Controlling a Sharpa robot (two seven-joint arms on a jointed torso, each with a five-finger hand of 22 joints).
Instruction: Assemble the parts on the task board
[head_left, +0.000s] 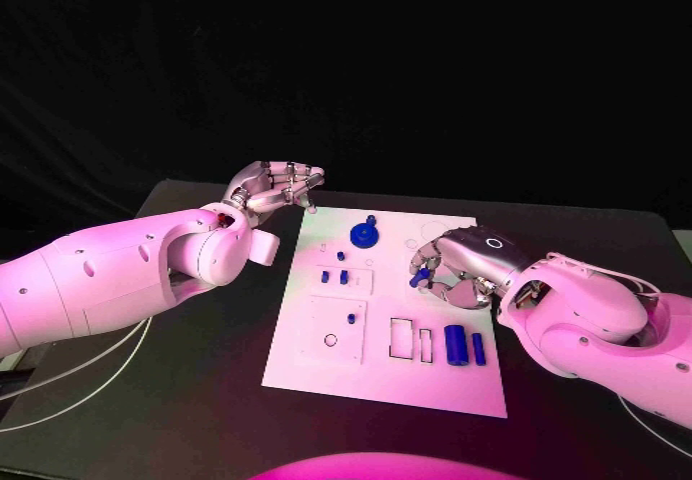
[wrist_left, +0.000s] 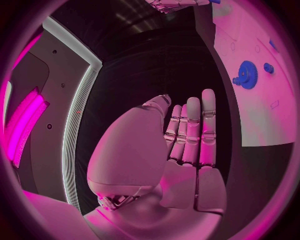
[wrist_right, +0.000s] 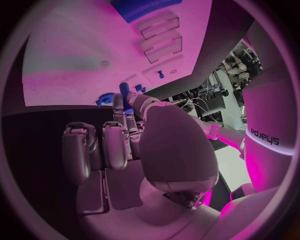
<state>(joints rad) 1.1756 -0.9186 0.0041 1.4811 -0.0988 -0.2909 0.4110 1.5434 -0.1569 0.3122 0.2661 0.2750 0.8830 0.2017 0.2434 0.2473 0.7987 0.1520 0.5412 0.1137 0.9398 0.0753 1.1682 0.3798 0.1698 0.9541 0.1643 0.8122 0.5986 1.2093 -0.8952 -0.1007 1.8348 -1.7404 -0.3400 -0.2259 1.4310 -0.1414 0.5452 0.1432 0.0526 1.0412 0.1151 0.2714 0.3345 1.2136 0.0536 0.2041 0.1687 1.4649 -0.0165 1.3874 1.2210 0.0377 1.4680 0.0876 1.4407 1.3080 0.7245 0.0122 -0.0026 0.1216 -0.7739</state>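
The white task board (head_left: 378, 372) lies in the middle of the black table. A blue gear (head_left: 365, 236) stands near its far edge, and the left wrist view shows the gear (wrist_left: 247, 75) too. My right hand (head_left: 459, 266) hovers over the board's far right part and pinches a small blue peg (head_left: 420, 277) between thumb and finger; the right wrist view has the peg (wrist_right: 125, 92) at the fingertips. My left hand (head_left: 278, 185) is off the board's far left corner, its fingers (wrist_left: 192, 131) straight and holding nothing.
Two small blue pegs (head_left: 333, 277) stand left of the board's centre, with another (head_left: 352, 318) nearer me. Two blue cylinders (head_left: 464, 346) lie at the near right beside two rectangular slots (head_left: 413, 340). White cables (head_left: 87, 385) trail over the table's left side.
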